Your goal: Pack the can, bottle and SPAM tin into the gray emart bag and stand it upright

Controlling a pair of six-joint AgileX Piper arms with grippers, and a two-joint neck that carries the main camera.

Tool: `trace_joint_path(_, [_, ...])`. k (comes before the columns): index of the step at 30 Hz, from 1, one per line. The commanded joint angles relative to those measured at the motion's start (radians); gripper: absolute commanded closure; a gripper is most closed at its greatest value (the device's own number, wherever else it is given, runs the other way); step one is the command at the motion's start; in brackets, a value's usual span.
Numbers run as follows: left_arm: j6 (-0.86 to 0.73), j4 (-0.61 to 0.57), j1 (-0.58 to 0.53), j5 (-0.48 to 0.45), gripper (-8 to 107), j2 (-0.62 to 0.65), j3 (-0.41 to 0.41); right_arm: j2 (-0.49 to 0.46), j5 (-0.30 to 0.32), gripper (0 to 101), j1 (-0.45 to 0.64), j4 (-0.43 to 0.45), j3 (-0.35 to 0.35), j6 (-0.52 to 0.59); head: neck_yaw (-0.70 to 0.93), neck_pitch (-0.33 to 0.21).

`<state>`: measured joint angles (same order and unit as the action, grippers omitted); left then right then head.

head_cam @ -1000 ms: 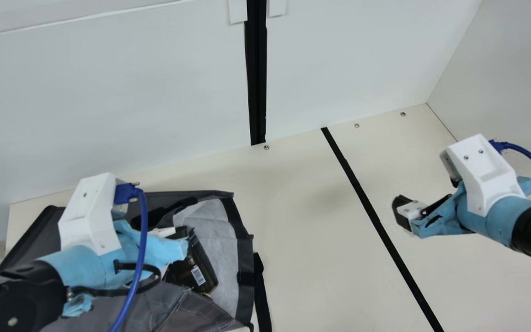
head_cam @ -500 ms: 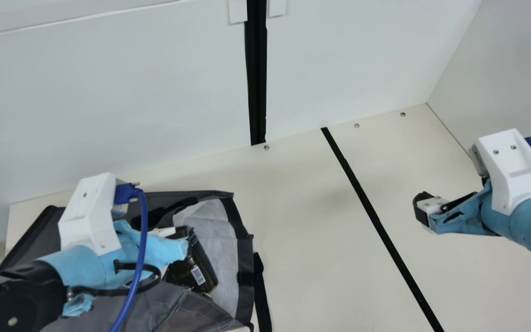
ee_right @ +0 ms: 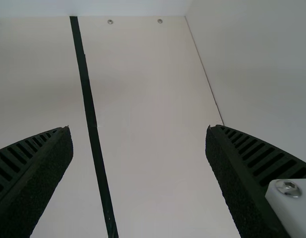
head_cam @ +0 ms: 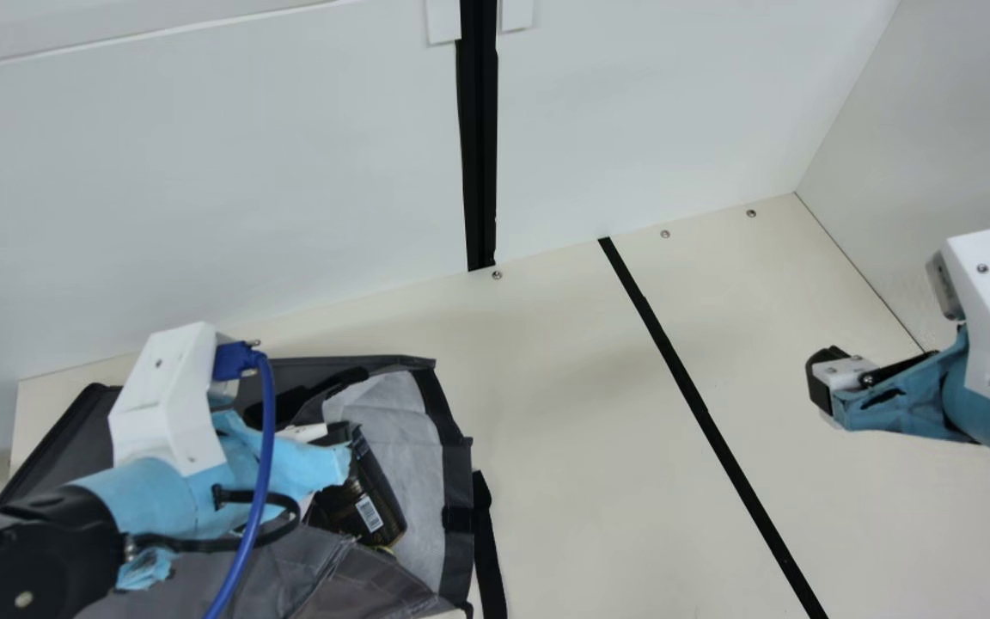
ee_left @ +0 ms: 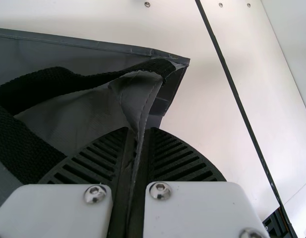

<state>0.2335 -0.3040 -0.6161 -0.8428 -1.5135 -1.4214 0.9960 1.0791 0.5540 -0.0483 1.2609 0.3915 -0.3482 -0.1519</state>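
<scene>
The left gripper pinched the bag's edge, a can inside; the right gripper hung spread over the counter.

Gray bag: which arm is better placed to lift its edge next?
Likely left: the left gripper is shut on the bag, while the right gripper is open, well away from it.
</scene>
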Motion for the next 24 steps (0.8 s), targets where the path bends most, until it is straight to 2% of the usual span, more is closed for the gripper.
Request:
trace_joint_path(1, [0.0,0.0,0.0,0.0,107,0.0,0.0,-0.003,0.018,6,0.0,0.003,0.016,-0.018,-0.001,-0.023])
trace_joint_path(19, [0.0,0.0,0.0,0.0,107,0.0,0.0,-0.015,0.14,6,0.015,0.027,0.157,-0.1,-0.001,-0.023])
trace_joint_path(24, [0.0,0.0,0.0,0.0,107,0.0,0.0,-0.016,0.141,6,0.024,0.02,0.153,-0.121,-0.001,-0.023])
